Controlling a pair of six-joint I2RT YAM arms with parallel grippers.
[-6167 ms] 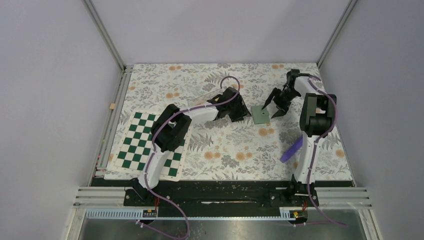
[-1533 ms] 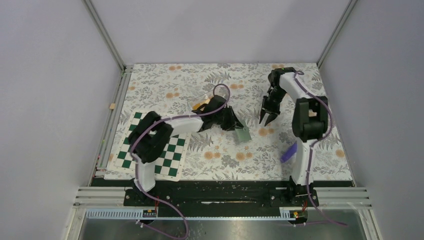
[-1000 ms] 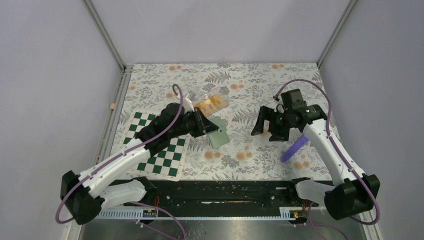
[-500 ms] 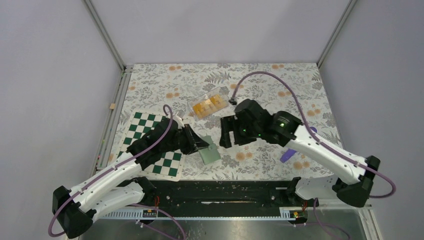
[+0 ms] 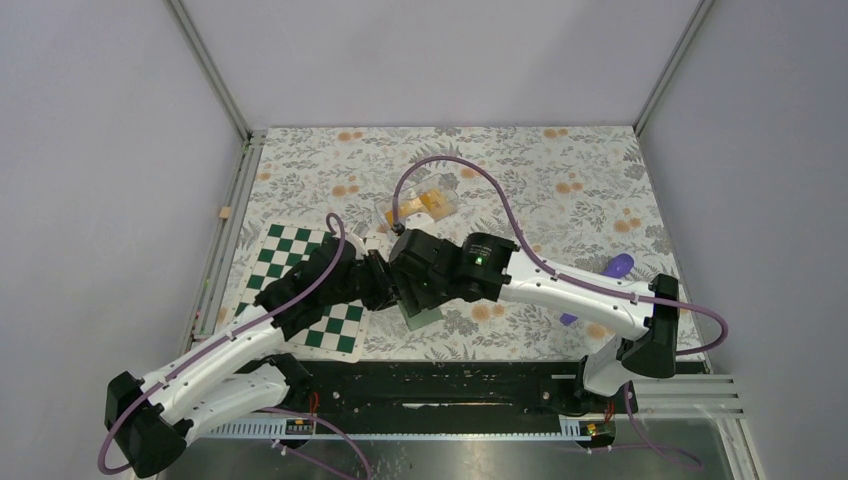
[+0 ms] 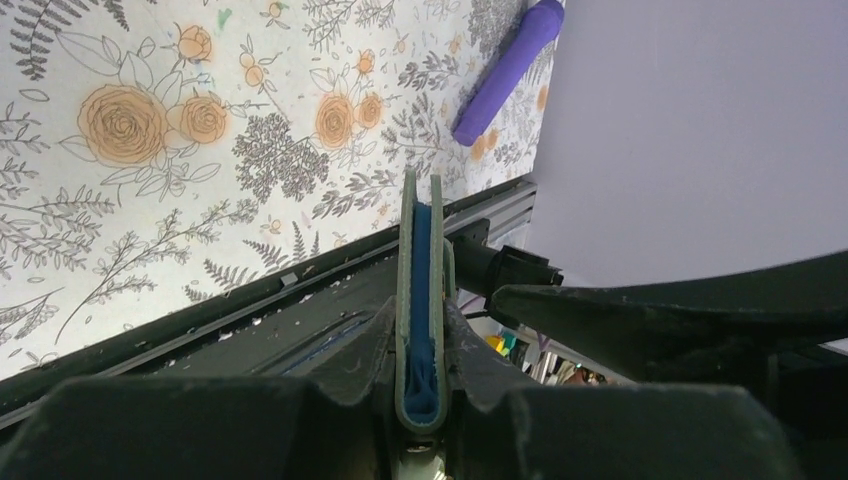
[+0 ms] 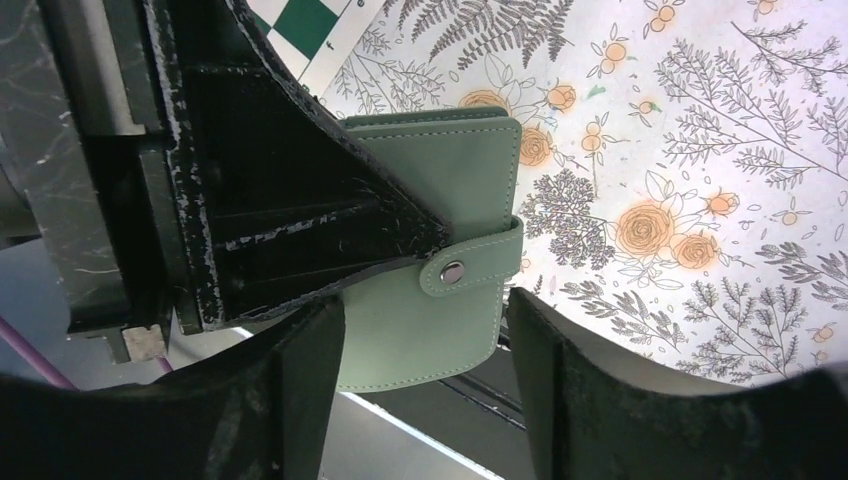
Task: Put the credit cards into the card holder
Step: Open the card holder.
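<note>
1. Cards [image 5: 432,205] lay in a clear packet [image 5: 450,196] toward the table's [image 5: 560,160] far edge, apparently none yet loaded.
2. Left gripper [image 5: 385,285] pinched the holder [image 7: 440,180] over the near edge, with its snap [image 7: 453,269] fastened.
3. Right gripper [image 7: 420,330] straddled the holder with its jaws apart; unsnapping and loading remained.

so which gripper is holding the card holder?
The left gripper: clamped shut on the edge of the green card holder. The right gripper only straddles its snap end, jaws open.
</note>
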